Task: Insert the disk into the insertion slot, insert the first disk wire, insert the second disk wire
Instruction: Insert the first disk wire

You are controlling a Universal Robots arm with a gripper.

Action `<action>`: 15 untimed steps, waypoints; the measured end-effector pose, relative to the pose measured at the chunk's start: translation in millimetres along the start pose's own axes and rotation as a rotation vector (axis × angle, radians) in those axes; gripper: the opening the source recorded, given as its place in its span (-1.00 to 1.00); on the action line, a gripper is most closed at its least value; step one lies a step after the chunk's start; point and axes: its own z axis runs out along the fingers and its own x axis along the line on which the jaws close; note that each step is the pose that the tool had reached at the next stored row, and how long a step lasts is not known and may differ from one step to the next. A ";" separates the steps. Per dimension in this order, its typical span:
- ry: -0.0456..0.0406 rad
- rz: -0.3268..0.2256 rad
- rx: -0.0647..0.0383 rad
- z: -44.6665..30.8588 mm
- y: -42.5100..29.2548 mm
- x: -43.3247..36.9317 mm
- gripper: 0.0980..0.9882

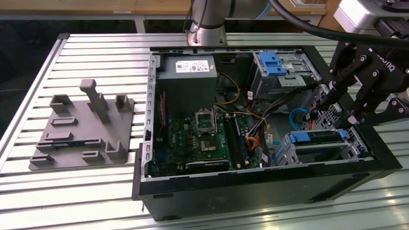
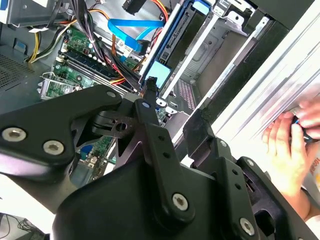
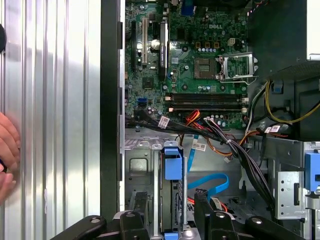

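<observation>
disk sits on edge in the insertion slot, gripper above it, jaws spread and empty
long axis runs across the exterior view, blue tab end toward the motherboard; blue flat cable and a wire bundle lie beside the slot on that side; in the first wrist view the disk's edge lines up between the fingers; a person's hand is outside the case

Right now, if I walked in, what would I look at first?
An open computer case fills the middle, its green motherboard showing. The black gripper hangs over the case's end at the exterior view's right, just above the blue-framed disk in its cage. A grey plate lies at the exterior view's left.
</observation>
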 end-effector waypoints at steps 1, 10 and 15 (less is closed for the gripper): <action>0.0000 0.000 0.000 0.0 0.0 0.0 -0.10; 0.0393 0.000 0.001 0.1 0.0 -1.9 -0.10; 0.1222 0.001 0.002 0.4 0.1 -8.4 -0.10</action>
